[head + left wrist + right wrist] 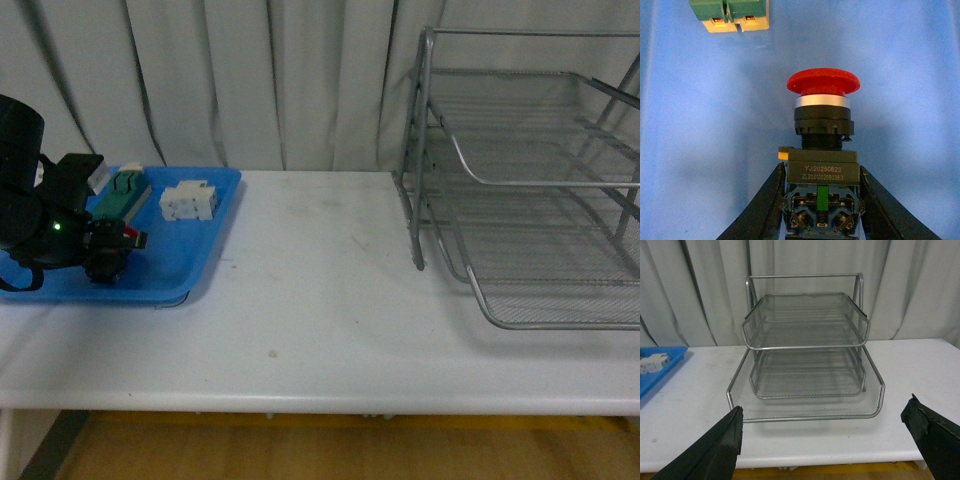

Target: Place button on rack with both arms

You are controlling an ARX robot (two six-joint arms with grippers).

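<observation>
At the left, over the blue tray (215,215), the left gripper (822,170) held the button (822,130), its fingers (765,205) drawn narrow against the two flat sides of the black body, red cap pointing away. The button looked rigid and light, its smooth plastic likely slippery. The blocky body seemed the sound place to hold, not the round cap. Across the counter (320,290) stood the rack (520,190). The right gripper (822,412) faced it, fingers spread wide and empty.
</observation>
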